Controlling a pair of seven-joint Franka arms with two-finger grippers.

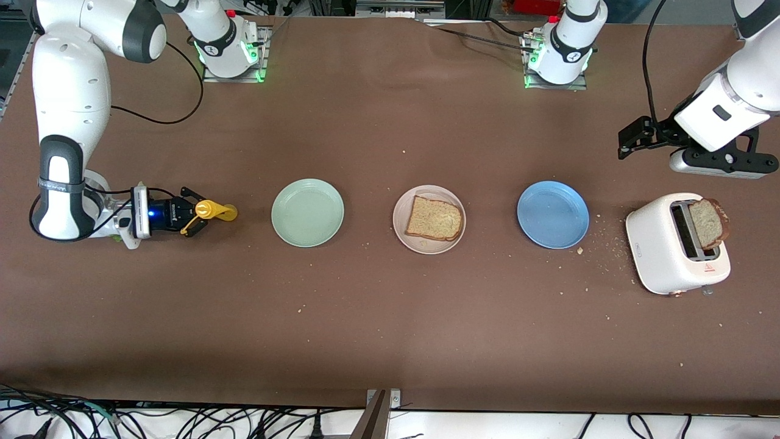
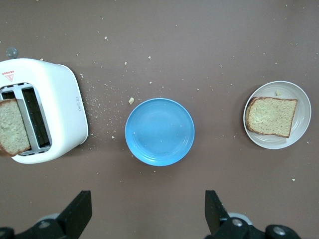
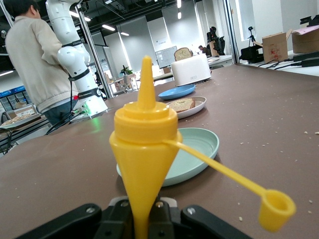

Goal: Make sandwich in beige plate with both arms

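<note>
The right tool [image 1: 196,217] pinches a yellow squeeze bottle [image 1: 213,211] low over the counter [image 1: 390,317] at the right arm's end, beside the mint-green plate [image 1: 308,213]. The left tool [image 2: 147,214] hangs with fingers spread above the left arm's end, over the blue plate [image 1: 553,214] and the white toaster [image 1: 676,244], which holds a bread slice [image 1: 707,223]. At mid-counter, the beige plate [image 1: 429,219] carries one bread slice [image 1: 434,218].
</note>
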